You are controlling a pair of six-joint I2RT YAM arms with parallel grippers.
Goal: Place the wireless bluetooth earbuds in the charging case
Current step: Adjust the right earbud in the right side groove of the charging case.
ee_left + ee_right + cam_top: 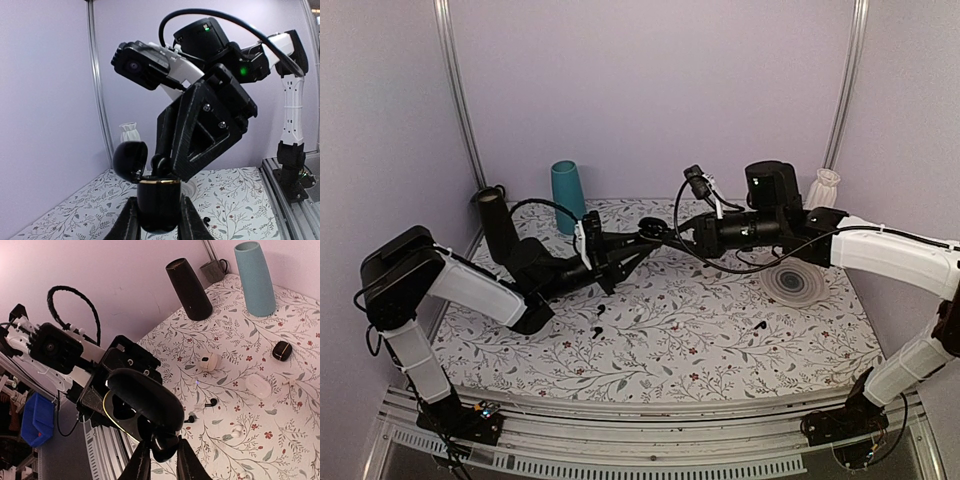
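My left gripper (159,222) is shut on the glossy black charging case (159,200) and holds it upright in mid-air with its lid (130,157) open. My right gripper (160,456) is partly open over a black earbud (167,444) right at the case's gold-rimmed opening (112,412). In the left wrist view that earbud (161,165) sits at the rim, under the right fingers (200,135). Both grippers meet above the table's middle (660,238). Three more black earbuds (212,402) (190,418) lie on the table below.
Two white cases (209,361) (257,385), a small black case (281,351) and white earbuds (235,430) lie on the floral table. A black cylinder (498,220), teal cup (568,197), white vase (823,188) and round disc (792,282) stand around the back.
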